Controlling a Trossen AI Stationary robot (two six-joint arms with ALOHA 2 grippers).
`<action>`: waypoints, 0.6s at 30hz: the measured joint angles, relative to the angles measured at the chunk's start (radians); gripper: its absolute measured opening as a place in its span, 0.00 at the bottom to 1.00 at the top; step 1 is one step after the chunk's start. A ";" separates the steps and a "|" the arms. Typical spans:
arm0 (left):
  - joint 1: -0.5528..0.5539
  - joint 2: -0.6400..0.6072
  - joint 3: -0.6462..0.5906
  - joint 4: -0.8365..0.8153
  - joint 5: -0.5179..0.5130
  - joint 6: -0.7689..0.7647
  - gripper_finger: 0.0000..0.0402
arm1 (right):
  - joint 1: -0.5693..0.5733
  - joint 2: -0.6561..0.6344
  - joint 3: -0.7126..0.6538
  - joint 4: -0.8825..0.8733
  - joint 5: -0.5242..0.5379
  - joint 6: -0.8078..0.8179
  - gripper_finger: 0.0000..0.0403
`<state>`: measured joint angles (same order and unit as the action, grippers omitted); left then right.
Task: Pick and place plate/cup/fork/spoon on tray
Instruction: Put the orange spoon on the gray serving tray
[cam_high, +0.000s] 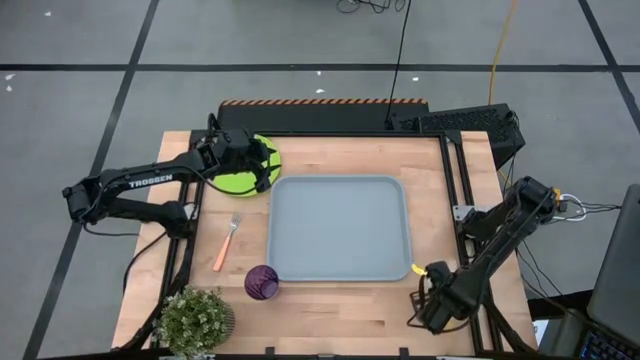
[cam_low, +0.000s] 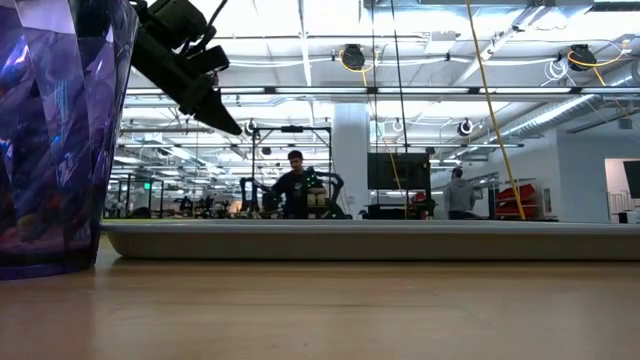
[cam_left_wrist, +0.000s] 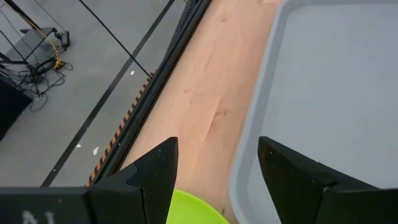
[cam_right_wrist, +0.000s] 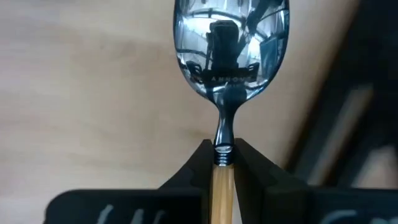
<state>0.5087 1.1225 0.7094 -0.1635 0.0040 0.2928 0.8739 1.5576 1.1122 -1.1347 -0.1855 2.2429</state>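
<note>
The grey-blue tray lies in the middle of the table. The lime-green plate lies at its far left corner. My left gripper stands open over the plate, whose rim shows low between the fingers. The same gripper slants down in the low view. Left of the tray lie the orange-handled fork and, nearer, the purple cup, upright. At the near right, my right gripper is shut on the spoon. My right gripper pinches the spoon's yellowish handle, just behind the silver neck, between its two fingers. The fingers point steeply down and stand across the spoon. The oval bowl sticks out from the fingertips, over the bare wood.
A small potted plant stands at the near left corner, next to the cup. A dark frame rail runs along the table's right edge, and a black box sits at the far right. People show in the room beyond.
</note>
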 joint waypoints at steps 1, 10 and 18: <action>0.000 0.000 0.000 0.000 0.000 0.000 0.56 | -0.004 -0.002 0.031 -0.039 0.013 -0.003 0.05; 0.000 0.000 0.000 -0.011 0.000 0.000 0.56 | -0.085 -0.018 0.138 -0.030 0.574 -0.066 0.05; 0.000 0.000 0.000 -0.015 0.000 0.000 0.56 | -0.139 -0.022 0.107 0.043 0.963 -0.174 0.05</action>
<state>0.5091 1.1225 0.7097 -0.1782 0.0036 0.2924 0.7346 1.5361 1.2196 -1.0915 0.7771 2.0688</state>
